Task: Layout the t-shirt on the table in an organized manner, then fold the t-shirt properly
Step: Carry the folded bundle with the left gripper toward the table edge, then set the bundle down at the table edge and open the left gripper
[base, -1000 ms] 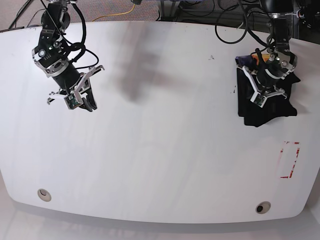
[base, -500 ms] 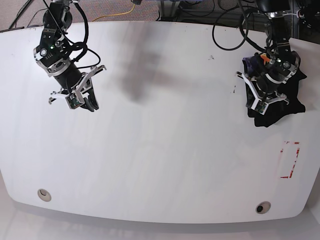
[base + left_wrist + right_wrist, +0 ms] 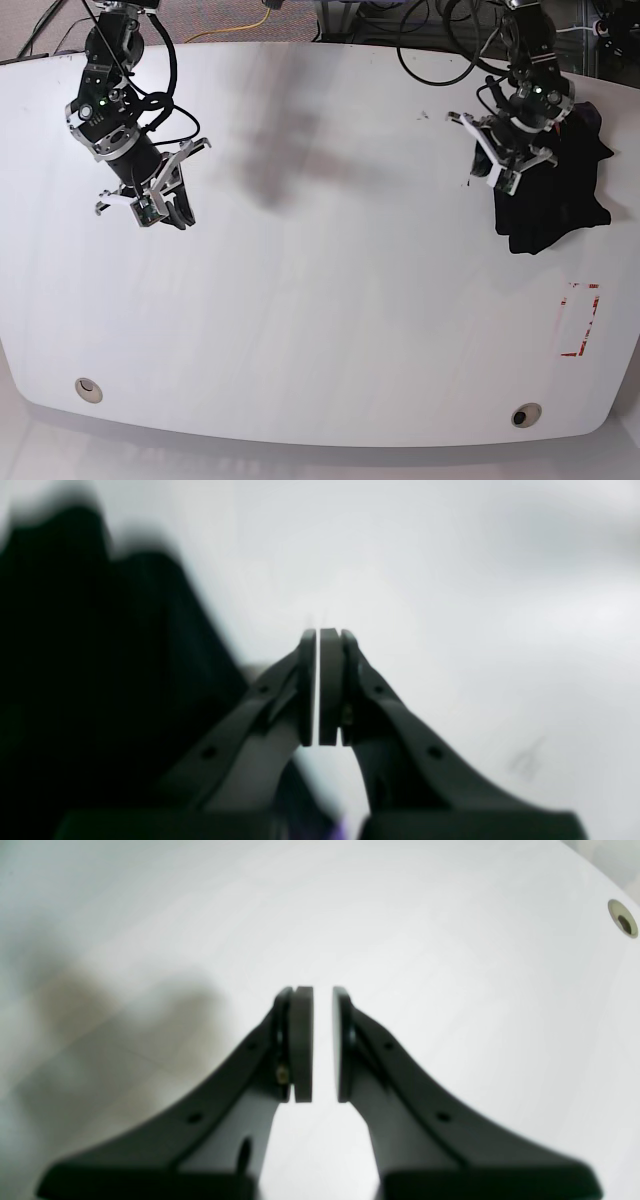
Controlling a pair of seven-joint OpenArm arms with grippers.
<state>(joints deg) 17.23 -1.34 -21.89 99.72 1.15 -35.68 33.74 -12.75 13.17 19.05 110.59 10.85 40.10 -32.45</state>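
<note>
The t-shirt [image 3: 555, 195] lies bunched in a dark heap on the table [image 3: 330, 300], near the far edge on the base view's right, above the red rectangular outline mark [image 3: 580, 320]; it is not spread out and no fold is visible; in the left wrist view the black cloth [image 3: 100, 670] fills the area beside the fingers, blurred. The left gripper [image 3: 500, 180] sits at the heap's edge nearest the table's centre; its pads [image 3: 330, 685] are pressed together with only a hairline between them and no cloth visibly caught there. The right gripper [image 3: 165, 210] hangs over bare tabletop well apart from the t-shirt, on the opposite side of the table; its pads [image 3: 302, 1045] stand slightly parted on nothing; a small round hole [image 3: 622, 920] shows near the table's corner
</note>
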